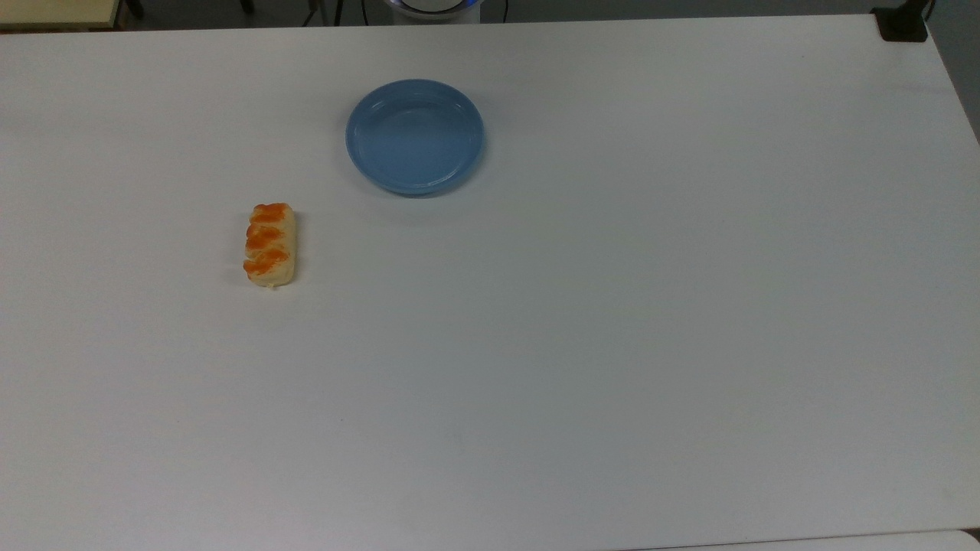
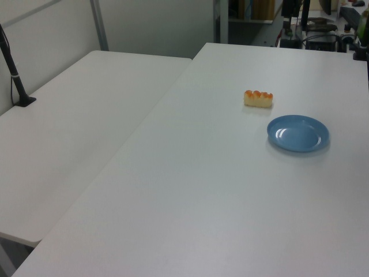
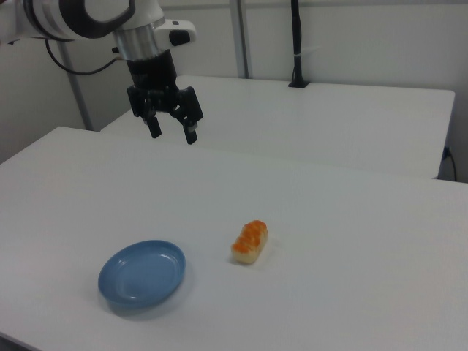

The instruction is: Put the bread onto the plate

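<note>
Bread first: your small oblong pale-cream loaf with orange-brown glazed diagonal bumps [image 1: 269, 244] is lying flat on the white worktop [image 1: 612, 306], glazed side up, with its cream sides showing below the crust. In the top view it is sitting below and to the left of the round, shallow, plain blue plate with a raised rim [image 1: 414, 136], near it but not touching. In the left view the bread [image 2: 258, 98] is lying behind and to the left of the plate [image 2: 297, 133]; in the right view the bread [image 3: 249, 241] is lying just to the right of the plate [image 3: 142, 276].

You are looking at a plate that is holding nothing; its blue inside is catching a soft glare.

Your black two-finger end effector [image 3: 173, 132] is hanging in the air above the worktop's far side in the right view, well apart from both things, pointing down with its fingers [image 3: 191, 134] spread apart and gripping nothing.
</note>
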Controlling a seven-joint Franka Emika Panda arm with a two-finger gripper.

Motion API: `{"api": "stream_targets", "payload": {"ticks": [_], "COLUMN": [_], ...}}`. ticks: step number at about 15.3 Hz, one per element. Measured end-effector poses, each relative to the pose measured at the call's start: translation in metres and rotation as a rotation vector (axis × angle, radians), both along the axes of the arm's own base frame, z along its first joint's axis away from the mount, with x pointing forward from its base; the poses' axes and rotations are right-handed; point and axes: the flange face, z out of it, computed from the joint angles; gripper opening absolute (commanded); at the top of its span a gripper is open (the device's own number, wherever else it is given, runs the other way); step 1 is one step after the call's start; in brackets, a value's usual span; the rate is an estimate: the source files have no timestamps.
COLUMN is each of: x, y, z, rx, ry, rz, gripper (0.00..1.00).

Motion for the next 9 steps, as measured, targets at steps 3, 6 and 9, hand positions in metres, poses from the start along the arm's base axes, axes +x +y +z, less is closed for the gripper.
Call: {"api": "stream_targets", "payload": {"ticks": [3, 6, 9], "x": [-0.0029, -0.0035, -0.0035], "y": [-0.001, -0.0057, -0.0092], "z": [-0.0021, -0.0027, -0.0022], "rx": [0.002, 0.0, -0.006], "ry": [0.029, 0.039, 0.037], "rz": [0.05, 0.133, 0.143], "gripper": [1.0, 1.0, 1.0]}}
